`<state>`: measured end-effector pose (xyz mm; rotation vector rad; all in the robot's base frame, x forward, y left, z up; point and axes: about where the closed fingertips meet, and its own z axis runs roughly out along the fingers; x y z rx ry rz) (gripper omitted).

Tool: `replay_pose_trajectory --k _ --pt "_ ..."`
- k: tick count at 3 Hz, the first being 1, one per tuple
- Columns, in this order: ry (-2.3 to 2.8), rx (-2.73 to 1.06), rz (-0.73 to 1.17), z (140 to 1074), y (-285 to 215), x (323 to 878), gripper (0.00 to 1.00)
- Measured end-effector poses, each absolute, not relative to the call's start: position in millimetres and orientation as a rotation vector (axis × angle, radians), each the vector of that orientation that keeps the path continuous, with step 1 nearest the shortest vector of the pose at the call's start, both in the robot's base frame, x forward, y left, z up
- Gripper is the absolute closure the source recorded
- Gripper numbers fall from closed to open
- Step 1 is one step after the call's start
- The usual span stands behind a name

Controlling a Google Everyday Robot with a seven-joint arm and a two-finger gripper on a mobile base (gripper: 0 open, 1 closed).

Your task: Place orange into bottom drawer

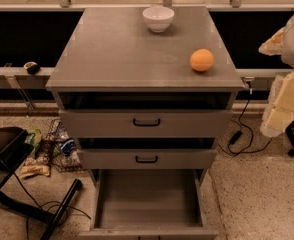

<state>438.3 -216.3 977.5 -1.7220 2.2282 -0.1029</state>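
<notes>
The orange (201, 60) sits on the grey cabinet top (122, 54), near its right front corner. The bottom drawer (147, 199) is pulled out toward me and its flat grey tray holds nothing. My gripper (279, 115) is the cream-coloured part at the right edge of the view, to the right of the cabinet and above the level of its top, well apart from the orange. It holds nothing that I can see.
A white bowl (158, 18) stands at the back of the cabinet top. The two upper drawers (146, 123) with black handles stand slightly out. Bags and a wire basket (54, 146) lie on the floor at left, with black stand legs (62, 209). A cable (239, 134) runs at right.
</notes>
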Motion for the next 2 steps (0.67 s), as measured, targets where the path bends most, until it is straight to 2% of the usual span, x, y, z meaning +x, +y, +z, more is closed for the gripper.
replay_pose_trajectory --k 1,2 --pt "2.228 -1.722 -0.103 977 -216 438 0.0" --pt "2.17 -1.658 -0.036 969 -211 467 0.0"
